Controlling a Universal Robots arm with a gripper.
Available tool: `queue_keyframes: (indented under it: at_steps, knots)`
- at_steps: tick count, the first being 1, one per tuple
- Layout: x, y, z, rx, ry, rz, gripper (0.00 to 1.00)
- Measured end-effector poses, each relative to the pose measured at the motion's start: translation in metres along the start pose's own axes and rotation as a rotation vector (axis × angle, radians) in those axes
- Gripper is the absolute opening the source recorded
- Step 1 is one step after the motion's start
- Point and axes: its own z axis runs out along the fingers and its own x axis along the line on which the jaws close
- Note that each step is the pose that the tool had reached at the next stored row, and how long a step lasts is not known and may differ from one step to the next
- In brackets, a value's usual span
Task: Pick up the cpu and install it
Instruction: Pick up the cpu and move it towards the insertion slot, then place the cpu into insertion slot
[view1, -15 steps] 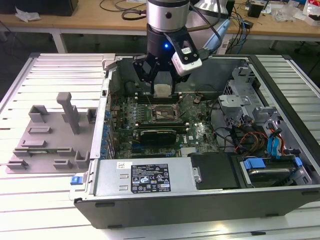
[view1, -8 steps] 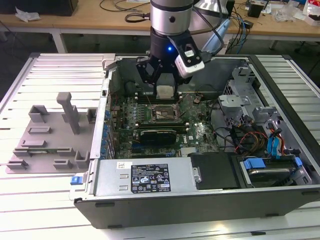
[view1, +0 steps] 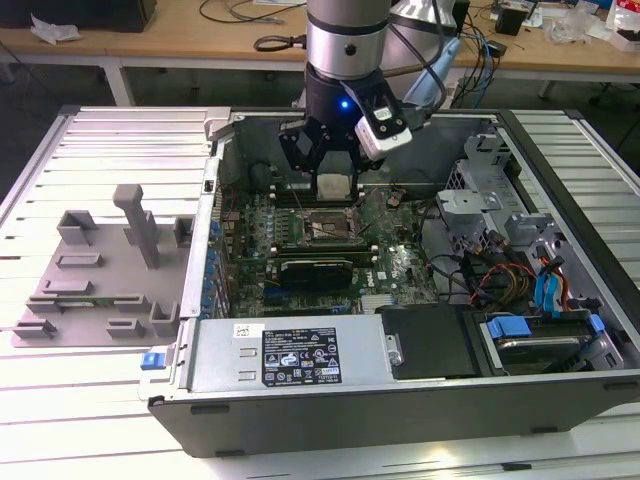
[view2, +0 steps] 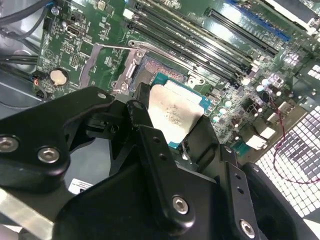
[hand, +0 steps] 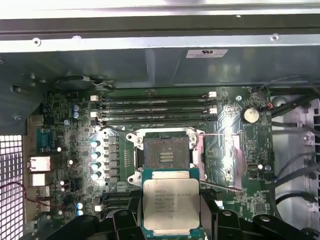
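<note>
The gripper, jaws clamped on the cpu, hangs just above the open socket near the motherboard's middle.

It was a workshop, with an open black metal computer case and cable-strewn light wooden desks.

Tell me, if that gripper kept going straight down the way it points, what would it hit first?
Most likely the open socket. The gripper, shut on the cpu, hangs above it pointing down, so the cpu would touch first. Whether the cpu sits squarely over the socket is hard to judge from these views.
</note>
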Motion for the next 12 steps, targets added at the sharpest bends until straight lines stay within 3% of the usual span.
queue_keyframes:
  at_steps: [4,12]
  knots:
    - [-0.0002,0.0032,0.0063,0.0,0.0002,-0.004,0.55]
    - [-0.0006,0.0032,0.0064,-0.0001,0.0002,-0.004,0.55]
